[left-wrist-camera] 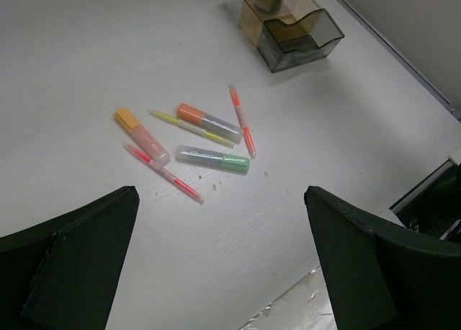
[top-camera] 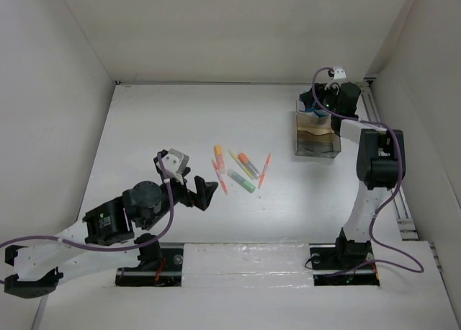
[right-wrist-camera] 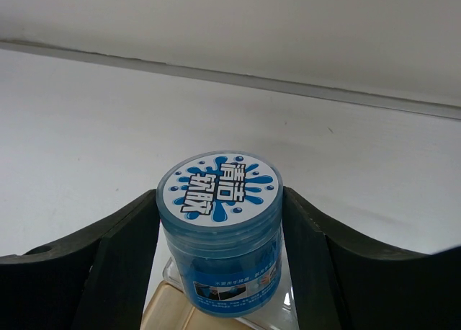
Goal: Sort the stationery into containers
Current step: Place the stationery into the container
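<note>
We are recording one blue-and-white tub, pinched on both sides by the fingers of the right gripper over the far end of the clear, tan-lined organizer box; we cannot tell whether it is resting in a compartment. The box is standing at 2 o'clock on the table. Six pens are lying loose near the centre, well apart from the box: orange-capped marker, yellow pen, orange-and-grey marker, green marker, pink pen, orange pen. The left gripper is hovering at 7 o'clock of them, fingers spread wide.
</note>
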`<state>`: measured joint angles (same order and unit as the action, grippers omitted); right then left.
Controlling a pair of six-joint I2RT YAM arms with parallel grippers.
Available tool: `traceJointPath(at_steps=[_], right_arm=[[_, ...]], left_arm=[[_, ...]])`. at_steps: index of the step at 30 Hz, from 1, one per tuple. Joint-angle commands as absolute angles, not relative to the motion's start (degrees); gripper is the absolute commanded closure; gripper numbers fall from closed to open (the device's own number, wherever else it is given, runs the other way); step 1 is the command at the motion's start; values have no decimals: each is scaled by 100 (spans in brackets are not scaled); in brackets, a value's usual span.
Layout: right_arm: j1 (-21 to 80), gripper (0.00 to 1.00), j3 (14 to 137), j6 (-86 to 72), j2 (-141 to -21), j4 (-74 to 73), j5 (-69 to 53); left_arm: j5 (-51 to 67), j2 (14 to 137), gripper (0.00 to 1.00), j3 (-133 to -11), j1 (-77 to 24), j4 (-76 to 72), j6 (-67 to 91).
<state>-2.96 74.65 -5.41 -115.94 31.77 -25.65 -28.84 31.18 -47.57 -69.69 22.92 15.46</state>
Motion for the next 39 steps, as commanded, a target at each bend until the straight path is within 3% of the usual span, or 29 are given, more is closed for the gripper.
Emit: traceJointPath(at_steps=[1,12,22,25,29,38,39], right_arm=[[-325,100,7884,-404,-11654,3287,-2777],[-325,100,8314,-299,-11812,2522,-2672],[-272,90,8314,-141,-11812,2329,-2619],[-272,79,8314,-141,-11812,2329,-2619],[-272,58,8262,-141,-11760,2329,-2619],[-272,26,7884,-141,-11523,2627,-2681],[-272,26,7805,-141,-11522,2628,-2681]], left_arm=[[-2856,3050,1,-4737,-6979,2083,1485],[-2804,3050,1,-4737,-6979,2083,1485],[-2751,2997,1,-4737,-6979,2083,1485],[-2751,2997,1,-4737,-6979,2083,1485],[-2751,2997,1,-4737,-6979,2083,1485],[-2751,2944,1,-4737,-6979,2083,1485],[-2751,2944,1,-4737,-6979,2083,1485]])
